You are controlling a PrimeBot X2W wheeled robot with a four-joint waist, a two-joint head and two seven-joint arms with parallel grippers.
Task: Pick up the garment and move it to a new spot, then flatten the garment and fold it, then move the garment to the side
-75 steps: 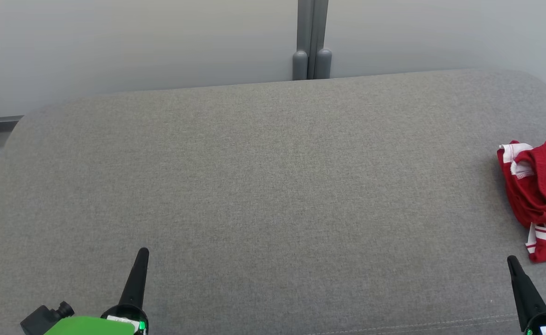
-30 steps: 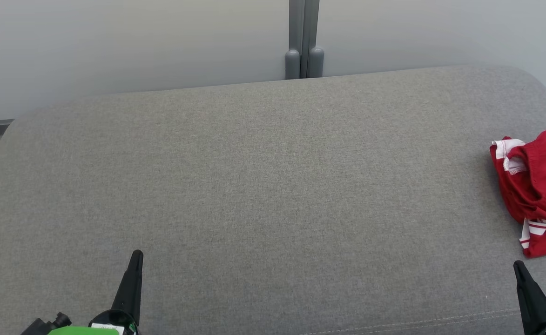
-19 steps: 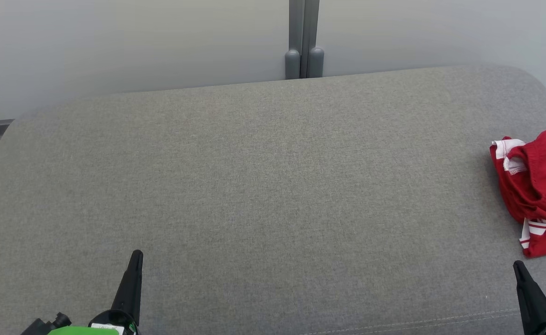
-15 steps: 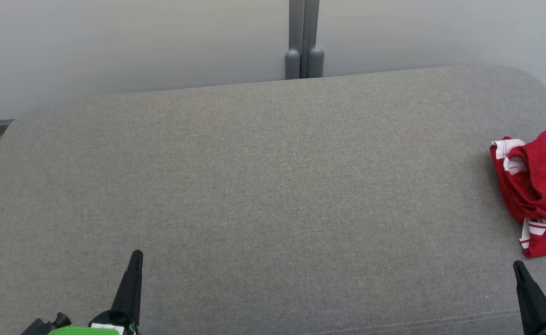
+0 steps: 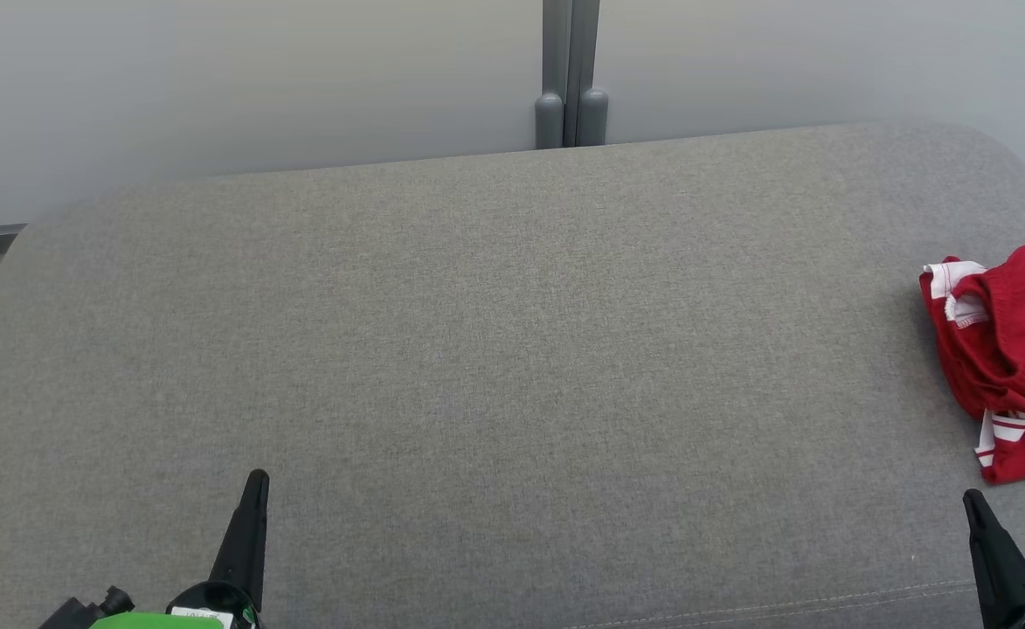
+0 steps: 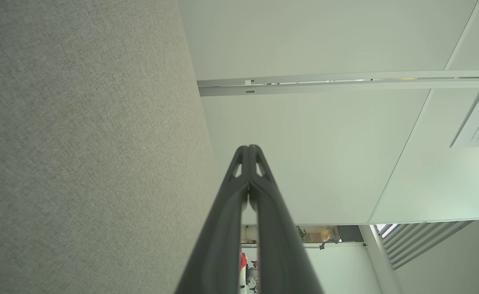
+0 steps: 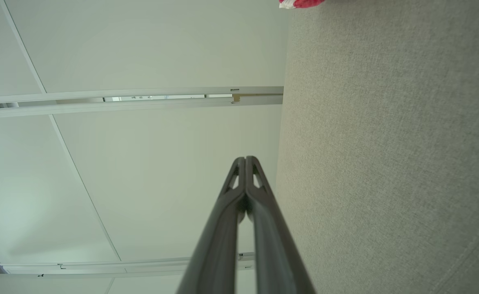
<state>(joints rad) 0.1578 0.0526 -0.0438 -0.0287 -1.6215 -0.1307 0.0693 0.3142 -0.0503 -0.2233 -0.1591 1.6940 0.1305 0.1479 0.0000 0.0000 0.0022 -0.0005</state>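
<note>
The crumpled red garment (image 5: 1014, 349) lies at the right side of the grey fabric counter (image 5: 512, 349), just beyond the right claw (image 5: 969, 498) and well apart from the left claw (image 5: 256, 479) (both pinched closed, empty), with open cloth between them and a grey post (image 5: 571, 74) behind the far edge.

One red garment (image 5: 1014, 349), one grey cushion (image 5: 512, 349), two hands: left hand (image 5: 256, 479), right hand (image 5: 970, 499).

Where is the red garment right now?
In the head view, the red garment lies crumpled at the right edge of the grey upholstered surface, just ahead of the right gripper, and the frame cuts part of it off.
</note>
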